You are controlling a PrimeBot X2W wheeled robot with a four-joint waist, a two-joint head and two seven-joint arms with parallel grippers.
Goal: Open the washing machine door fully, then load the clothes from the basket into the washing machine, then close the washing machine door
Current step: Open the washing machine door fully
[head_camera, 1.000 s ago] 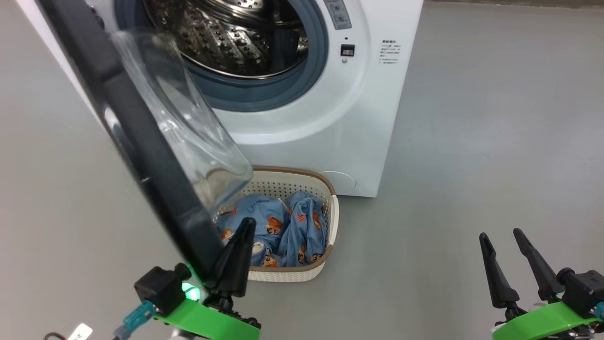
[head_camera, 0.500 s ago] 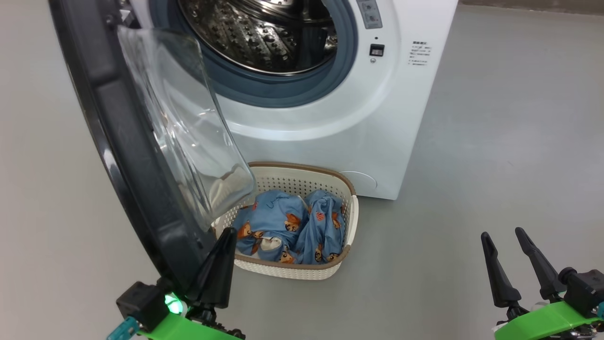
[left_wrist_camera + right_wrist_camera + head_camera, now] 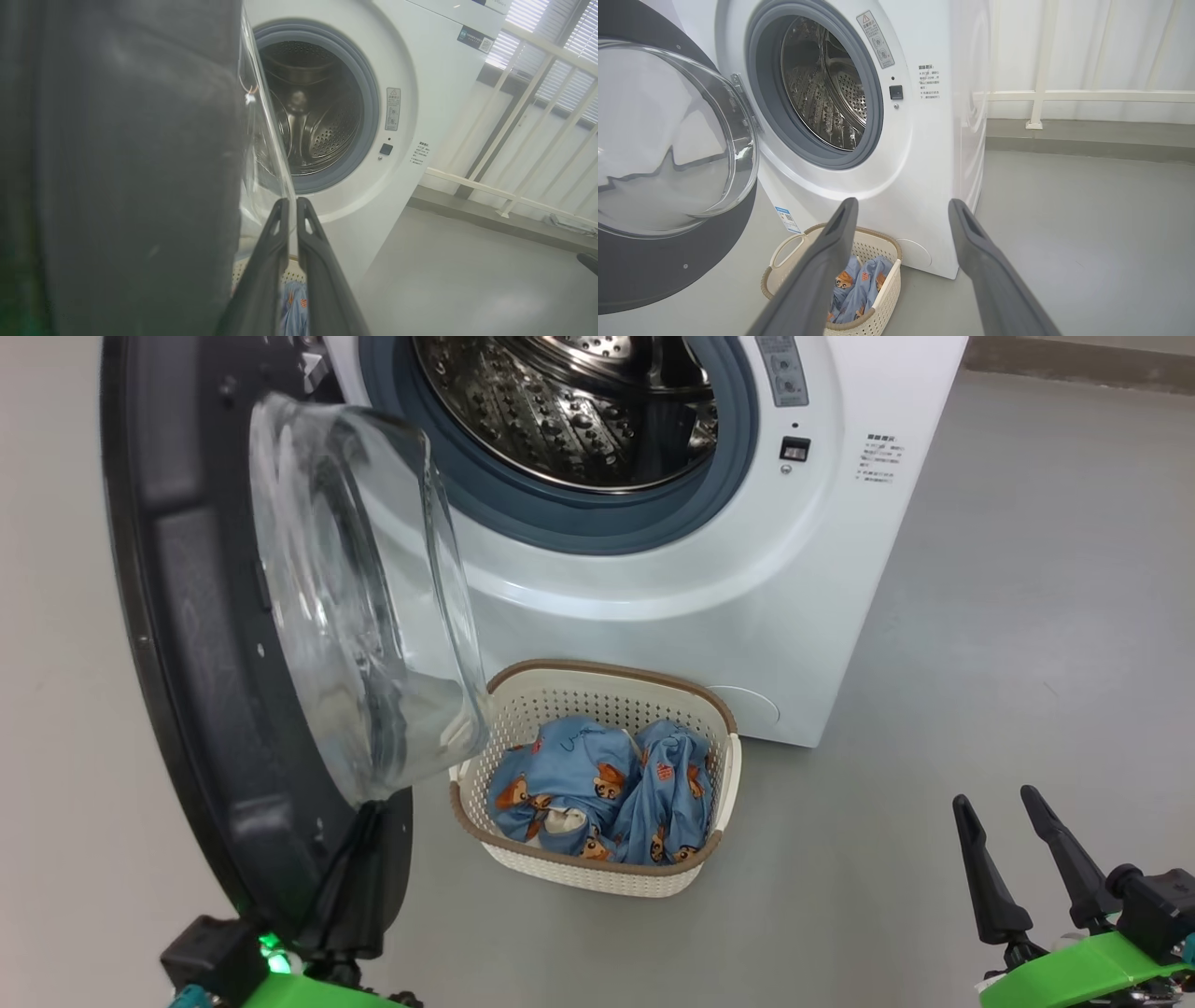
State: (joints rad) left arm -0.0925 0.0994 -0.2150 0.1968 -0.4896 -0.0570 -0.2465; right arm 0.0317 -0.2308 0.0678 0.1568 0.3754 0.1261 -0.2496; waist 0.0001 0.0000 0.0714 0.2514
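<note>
The washing machine (image 3: 709,588) stands with its steel drum (image 3: 597,401) exposed. The washing machine door (image 3: 187,644), black with a bulging glass window (image 3: 355,616), hangs open at the left. My left gripper (image 3: 369,821) is shut with nothing in it, its fingers lying against the door's inner face at its lower rim. In the left wrist view this gripper (image 3: 292,200) sits just right of the door (image 3: 117,163). The basket (image 3: 597,882) sits on the floor before the machine with the clothes (image 3: 597,793) in it. My right gripper (image 3: 993,795) is open at the lower right, apart from everything.
Grey floor spreads to the right of the machine (image 3: 924,186). A white railing (image 3: 1064,95) runs along the wall behind it. The basket (image 3: 784,261) sits close under the door's lower edge (image 3: 644,270), and the clothes (image 3: 859,284) lie to the left of the right gripper (image 3: 902,203).
The door has swung wider, away from the drum opening, with my shut left gripper moving left along with it. The head camera has shifted. The right gripper has held still.
</note>
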